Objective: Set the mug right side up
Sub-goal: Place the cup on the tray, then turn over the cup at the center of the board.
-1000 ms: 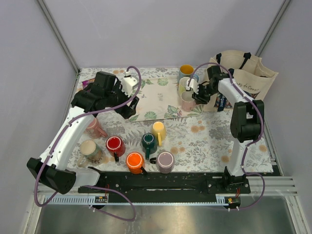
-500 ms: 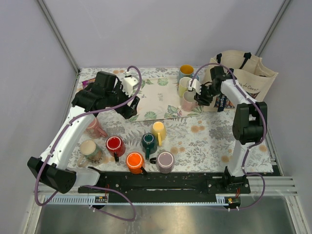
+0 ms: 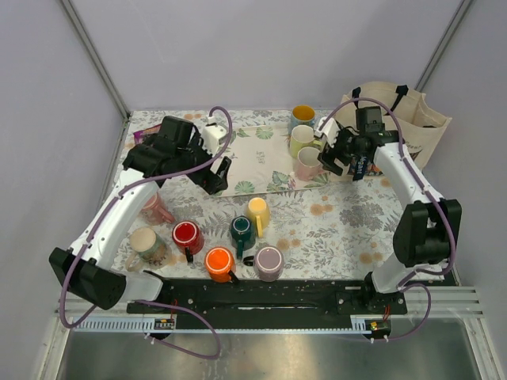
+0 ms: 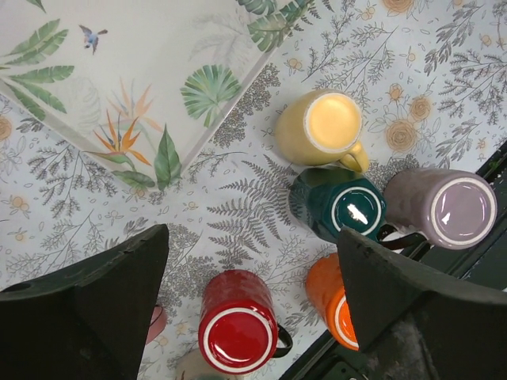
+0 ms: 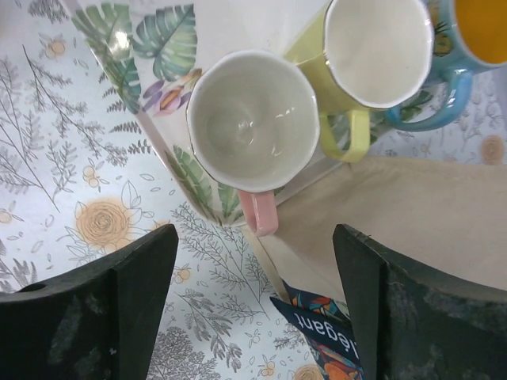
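Worktop (image 3: 341, 229) draped in floral cloth. Left jaws are held wide open and empty; right jaws are spread wide, empty, above a pale pink upright mug (image 5: 253, 119). Dusty salmon-pink ceramic mug (image 3: 158, 210) is seen at left, partly hidden beneath the left arm (image 3: 111, 218).

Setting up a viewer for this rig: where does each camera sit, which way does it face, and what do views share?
Top external: above and behind the bases, looking down on the floral cloth; both arms show, left gripper and right gripper open.
Left wrist: on the left arm, facing down at a slant at the yellow mug and teal mug; own fingers below.
Right wrist: on the right arm, down at the pale pink mug; fingers below.
Shared: top view also shows yellow mug and pale pink mug.
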